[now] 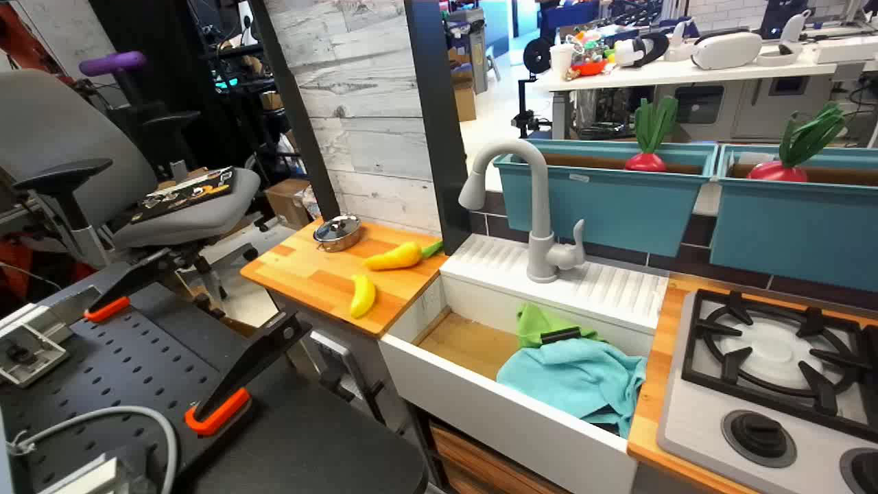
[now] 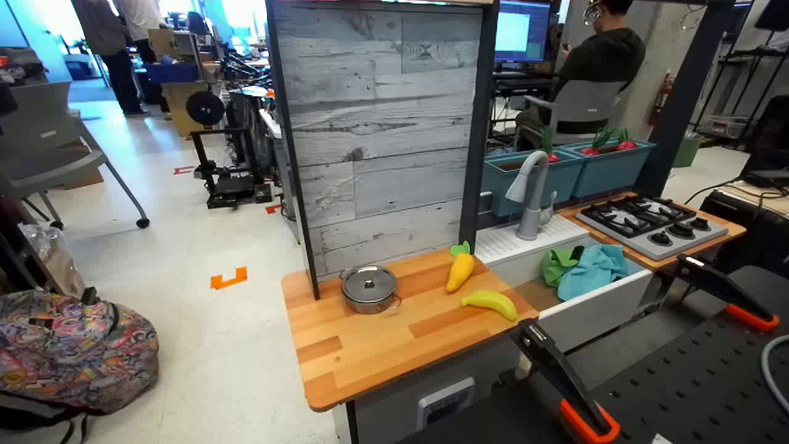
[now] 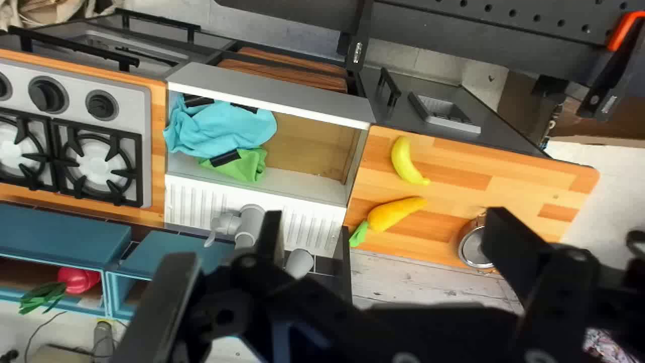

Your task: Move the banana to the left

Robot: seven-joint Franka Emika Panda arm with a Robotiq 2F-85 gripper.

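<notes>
1. Plainly, the gripper [image 3: 383, 229] comes first, nearest the wrist camera along the bottom of its picture, fingers spread wide and nothing held between them. Neither exterior view shows it.
2. Next out is the banana [image 3: 404, 162], lying flat on its side on the wooden counter [image 3: 524, 186]. It looks like a toy, so I would expect it to be light, fairly stiff and hard to damage, with a smooth skin that may slip under an off-centre pinch.
3. I would take hold across the middle, one finger on the inner curve and one on the outer. Near the tapering ends it would probably swivel.
4. The banana is apart from the gripper: in the wrist view it shows above the gap between the fingers, toward the counter's front edge. Reaching it should mean lowering and shifting that way, with little twist, as its length runs roughly across the closing direction. The gripper hangs high above the counter.
5. Farther back, in an exterior view, lies a toy carrot [image 2: 462, 271], near the banana but not touching. A lidded pot [image 2: 368, 290] stands well to the left; the sink [image 1: 511, 429] is on the right. Left, I judge, means away from the sink.
</notes>
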